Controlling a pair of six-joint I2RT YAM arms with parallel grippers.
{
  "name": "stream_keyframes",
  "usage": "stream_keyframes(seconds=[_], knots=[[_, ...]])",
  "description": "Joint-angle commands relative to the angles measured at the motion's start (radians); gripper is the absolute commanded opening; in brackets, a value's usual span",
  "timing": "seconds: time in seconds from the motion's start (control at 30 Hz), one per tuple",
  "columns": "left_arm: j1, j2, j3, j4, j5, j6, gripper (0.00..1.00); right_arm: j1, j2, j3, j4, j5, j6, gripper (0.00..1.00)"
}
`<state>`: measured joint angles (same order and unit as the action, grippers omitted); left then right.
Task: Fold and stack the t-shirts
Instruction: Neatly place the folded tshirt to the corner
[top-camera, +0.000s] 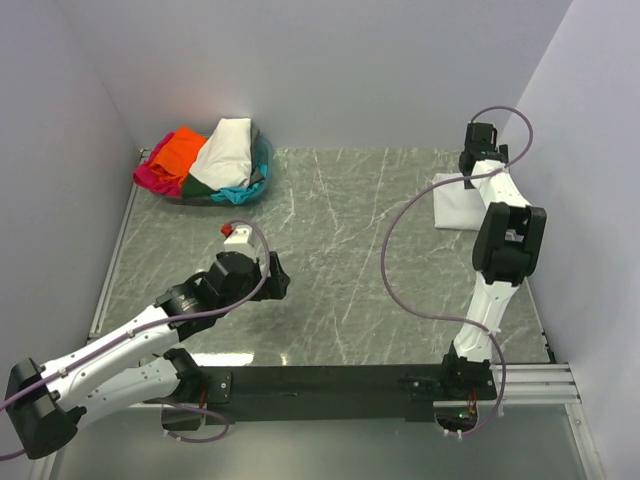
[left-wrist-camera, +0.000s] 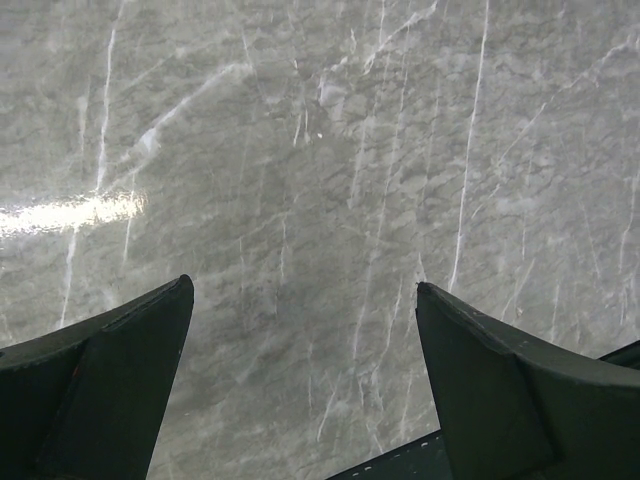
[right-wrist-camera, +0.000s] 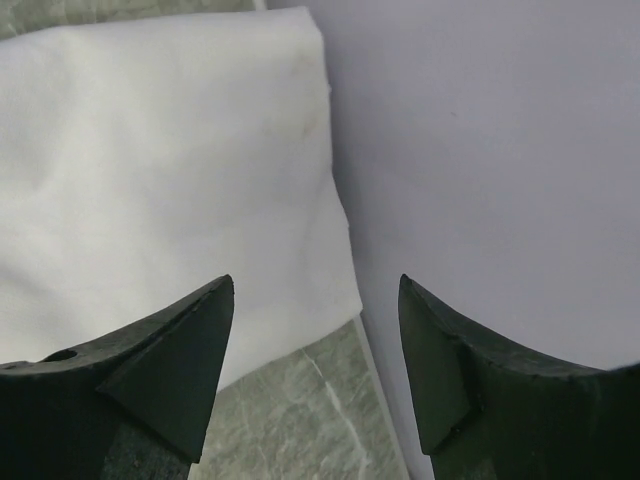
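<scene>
Grey marbled table (top-camera: 330, 250), pale walls (top-camera: 350, 60), folded white t-shirt (top-camera: 460, 205); left hand (left-wrist-camera: 300, 290), right hand (right-wrist-camera: 316, 285) both spread.

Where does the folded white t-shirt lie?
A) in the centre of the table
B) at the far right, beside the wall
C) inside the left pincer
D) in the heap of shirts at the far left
B: the folded white t-shirt lies flat at the far right edge of the table, right beside the wall.

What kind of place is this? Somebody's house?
Likely a robot test booth, not a house: a left arm and right arm bolted to a table, plain walls around, t-shirts piled to fold.
</scene>
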<state>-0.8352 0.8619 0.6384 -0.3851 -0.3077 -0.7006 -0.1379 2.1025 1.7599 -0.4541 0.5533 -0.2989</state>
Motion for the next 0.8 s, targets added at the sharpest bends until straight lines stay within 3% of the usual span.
stream_keyframes(seconds=[0.0,0.17,0.4,0.53,0.77], knots=[[0.004,-0.041,0.040,-0.001,-0.030,-0.002,0.99,0.011,-0.145,-0.054,0.092,0.045,0.063,0.73],[0.007,-0.070,0.040,-0.003,-0.045,0.012,0.99,0.095,-0.301,-0.173,0.066,-0.009,0.177,0.74],[0.010,-0.055,0.055,-0.018,-0.076,0.027,0.99,0.359,-0.489,-0.414,0.023,-0.116,0.360,0.75],[0.011,-0.080,0.060,-0.012,-0.080,0.047,0.99,0.452,-0.610,-0.562,0.052,-0.280,0.478,0.75],[0.018,-0.087,0.084,-0.031,-0.093,0.067,0.99,0.498,-0.956,-0.888,0.184,-0.642,0.604,0.77]])
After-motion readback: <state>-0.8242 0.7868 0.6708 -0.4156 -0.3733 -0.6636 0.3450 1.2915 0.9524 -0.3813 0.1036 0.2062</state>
